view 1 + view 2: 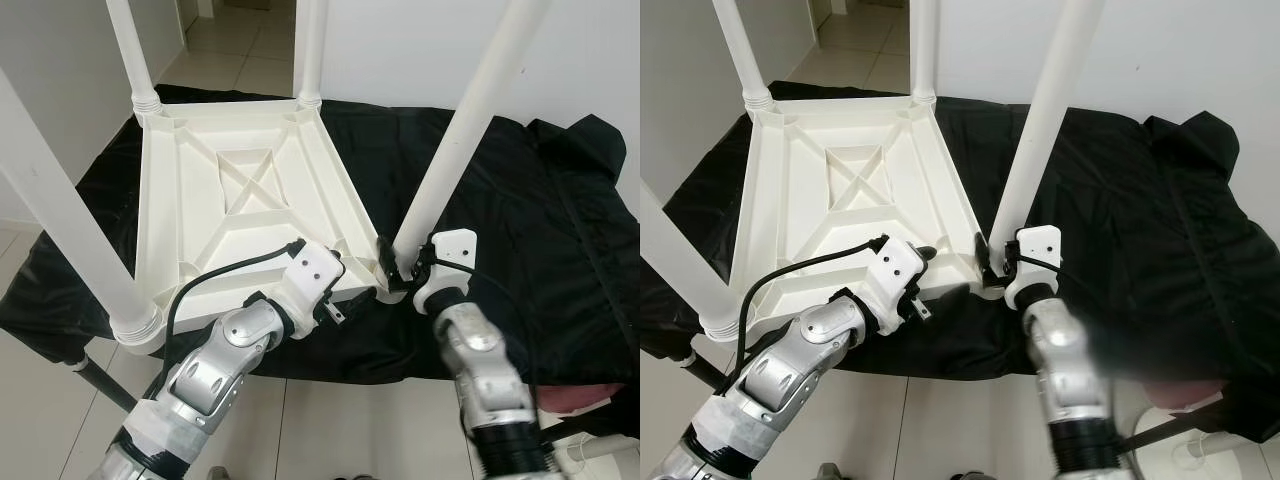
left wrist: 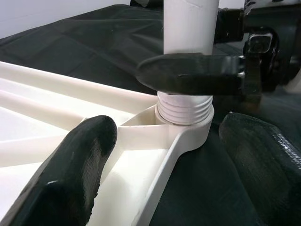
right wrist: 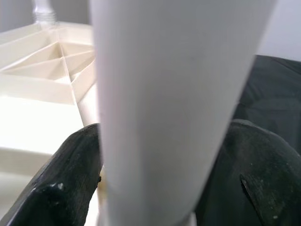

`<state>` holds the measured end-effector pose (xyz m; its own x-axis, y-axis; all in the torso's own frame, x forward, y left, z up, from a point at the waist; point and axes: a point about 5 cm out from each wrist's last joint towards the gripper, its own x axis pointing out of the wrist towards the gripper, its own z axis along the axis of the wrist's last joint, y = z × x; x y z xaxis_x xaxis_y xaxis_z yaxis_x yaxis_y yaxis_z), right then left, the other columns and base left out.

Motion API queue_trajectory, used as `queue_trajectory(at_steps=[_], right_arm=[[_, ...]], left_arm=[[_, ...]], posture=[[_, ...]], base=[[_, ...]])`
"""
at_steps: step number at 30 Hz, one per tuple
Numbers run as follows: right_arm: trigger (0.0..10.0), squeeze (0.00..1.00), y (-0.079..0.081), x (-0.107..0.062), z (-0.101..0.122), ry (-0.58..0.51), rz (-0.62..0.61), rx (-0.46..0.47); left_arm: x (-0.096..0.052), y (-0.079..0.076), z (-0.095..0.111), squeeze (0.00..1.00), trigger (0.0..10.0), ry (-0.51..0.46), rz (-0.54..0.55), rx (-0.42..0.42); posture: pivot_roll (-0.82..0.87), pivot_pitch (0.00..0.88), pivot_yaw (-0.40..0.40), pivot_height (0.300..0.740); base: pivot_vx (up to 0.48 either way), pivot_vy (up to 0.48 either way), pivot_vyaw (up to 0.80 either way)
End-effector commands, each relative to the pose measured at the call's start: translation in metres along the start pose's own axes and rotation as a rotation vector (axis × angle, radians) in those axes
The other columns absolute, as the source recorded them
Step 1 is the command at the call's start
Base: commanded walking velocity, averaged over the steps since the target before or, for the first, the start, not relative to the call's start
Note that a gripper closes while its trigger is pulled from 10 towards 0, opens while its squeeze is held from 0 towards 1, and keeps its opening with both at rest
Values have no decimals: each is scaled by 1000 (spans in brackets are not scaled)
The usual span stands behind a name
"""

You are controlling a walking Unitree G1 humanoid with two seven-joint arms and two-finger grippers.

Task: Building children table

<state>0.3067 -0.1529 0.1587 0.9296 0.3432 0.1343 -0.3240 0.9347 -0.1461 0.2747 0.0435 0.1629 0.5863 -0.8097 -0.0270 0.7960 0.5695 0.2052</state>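
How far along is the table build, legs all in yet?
Four white plastic legs stand in the corner sockets of the upturned white plastic tabletop on the black cloth. In hand: the right gripper clamps the near-right leg just above its threaded base, where thread ridges show above the socket, so it may need more turning. The left gripper, jaws open, straddles that corner. Left: seat it, flip the table.

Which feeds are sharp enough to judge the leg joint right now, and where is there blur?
Left wrist view: threaded joint of the leg is crisp, the near fingers soft. Right wrist view: leg too close, a featureless pale blur. Right eye view: smeared patch on the black cloth beside the right gripper. Left eye view: evenly lit, sharp.
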Motion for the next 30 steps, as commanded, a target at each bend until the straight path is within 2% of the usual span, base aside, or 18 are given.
queue_trajectory(at_steps=[1, 3, 5, 7, 10, 11, 13, 14, 21, 22, 24, 25, 29, 30], right_arm=[[10000, 0, 1, 1, -3, 5, 28, 8], [10000, 0, 1, 1, -4, 5, 30, 7], [10000, 0, 2, 5, -4, 11, 153, -3], [10000, 0, 2, 8, -5, 17, 226, -9], [10000, 0, 3, 10, -7, 29, 253, -35], [2627, 0, 3, 14, -9, 44, 280, -51], [2627, 0, 2, 17, -11, 53, 298, -62], [0, 0, 0, 18, -12, 65, 314, -60], [0, 0, -14, 15, -15, 88, 294, -30], [2980, 0, -16, 14, -15, 98, 276, -38], [2980, 0, -18, 14, -16, 103, 270, -43], [10000, 0, -19, 15, -16, 101, 262, -21], [10000, 0, -18, 17, -13, 87, 247, 8], [10000, 0, -19, 18, -13, 91, 211, 1]], left_arm=[[-1, -5, -2, 0, 10000, 12, -86, -1], [-1, -5, -2, 0, 10000, 12, -86, -1], [0, -5, -1, 0, 10000, 13, -88, 4], [0, -4, -1, 0, 10000, 13, -89, 6], [1, -4, 0, 0, 10000, 12, -89, 6], [2, -4, 0, 0, 10000, 9, -91, 9], [3, -4, 1, 0, 10000, 7, -93, 11], [3, -4, 2, 0, 10000, 5, -94, 12], [2, -2, 2, 0, 10000, 3, -78, 7], [1, -3, 1, 0, 10000, 4, -78, 7], [1, -3, 1, 0, 10000, 5, -78, 7], [2, -4, 1, 0, 10000, 4, -79, 5], [2, -4, 1, 0, 10000, 2, -82, 4], [2, -4, 1, 0, 10000, 4, -82, 6]], posture=[[42, 84, -66, 740], [42, 84, -66, 740], [42, 81, -64, 740], [41, 80, -63, 740], [39, 77, -58, 740], [40, 72, -58, 740], [40, 72, -58, 740], [43, 69, -61, 740], [45, 71, -71, 740], [44, 73, -71, 740], [44, 73, -71, 740], [40, 75, -70, 740], [39, 76, -70, 740], [36, 78, -70, 740]], base=[[0, 0, 0], [0, 0, 0], [0, 0, 0], [0, 0, 0], [0, 0, 0], [0, 0, 0], [0, 0, 0], [0, 0, 0], [0, 0, 0], [0, 0, 0], [0, 0, 0], [0, 0, 0], [0, 0, 0], [0, 0, 0]])
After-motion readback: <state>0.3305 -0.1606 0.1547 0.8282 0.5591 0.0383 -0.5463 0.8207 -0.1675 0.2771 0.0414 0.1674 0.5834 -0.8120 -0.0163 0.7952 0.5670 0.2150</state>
